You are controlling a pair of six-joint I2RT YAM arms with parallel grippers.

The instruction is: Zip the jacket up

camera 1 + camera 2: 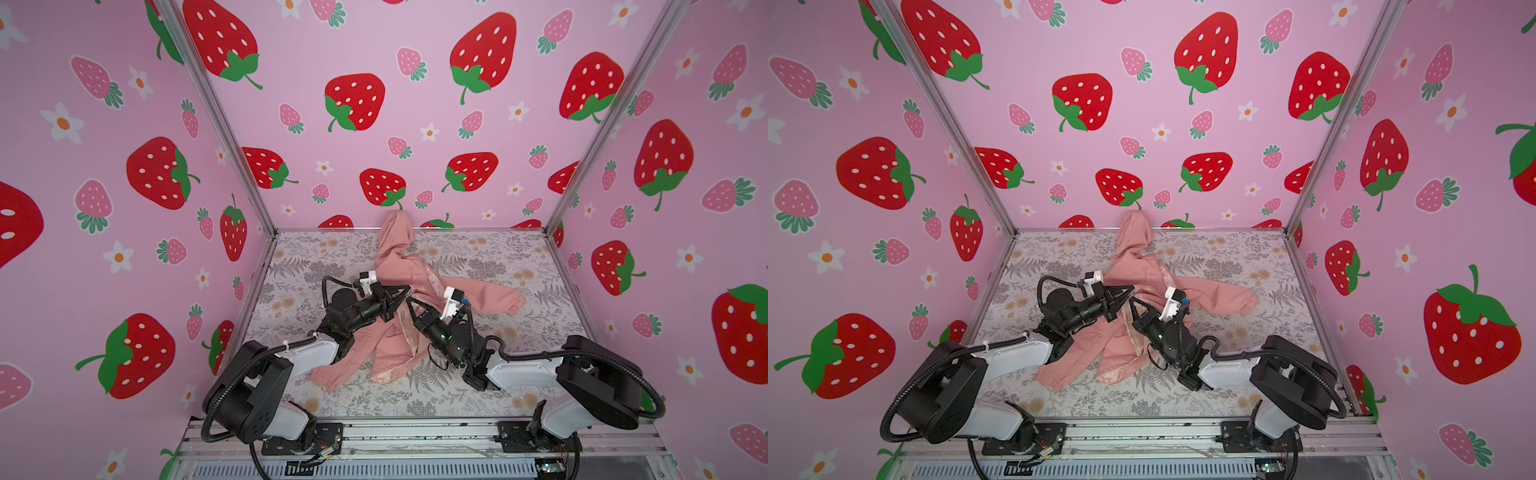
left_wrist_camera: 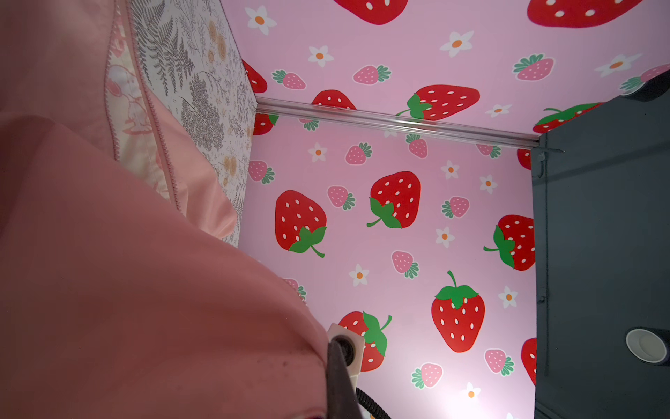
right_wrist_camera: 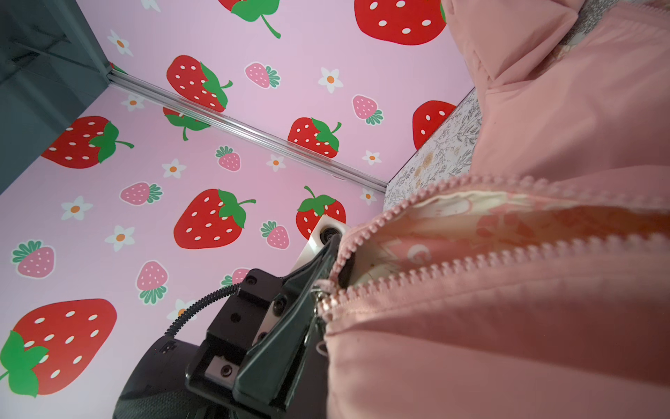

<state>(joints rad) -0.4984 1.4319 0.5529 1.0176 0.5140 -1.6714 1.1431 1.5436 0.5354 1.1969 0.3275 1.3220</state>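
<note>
1. The jacket (image 1: 405,270) (image 1: 1142,270) is soft, matte salmon-pink cloth, rumpled and creased. It lies in the middle of the bench (image 1: 332,257), whose cover is printed with grey ferns and tan blossoms.
2. Its hood (image 1: 395,232) tapers to a point at the far edge and leans against the far wall (image 1: 415,104), which is smooth pink with red strawberries. The right sleeve (image 1: 486,295) stretches to the right and ends in a gathered cuff. The near sleeve (image 1: 332,370) trails to the near left, partly under the left arm.
3. The zipper (image 3: 471,254) has chunky pink moulded teeth. Its two rows stand apart, spreading from a small metal slider (image 3: 321,299). Between them shows the lining (image 3: 453,217), cream with a slight sheen and printed with pink figures.
4. The right gripper has black, wedge-shaped fingers. In the right wrist view its jaws (image 3: 331,254) are pressed together on the zipper's edge, right beside the slider.
5. The left gripper sits just beside the right one at the jacket's front opening. Its jaws are closed. In the left wrist view pink cloth is drawn up to the tip of one of its fingers (image 2: 339,377), so it pinches the jacket. The exact spot is hidden.
6. The front stands open along all the zipper that shows.
</note>
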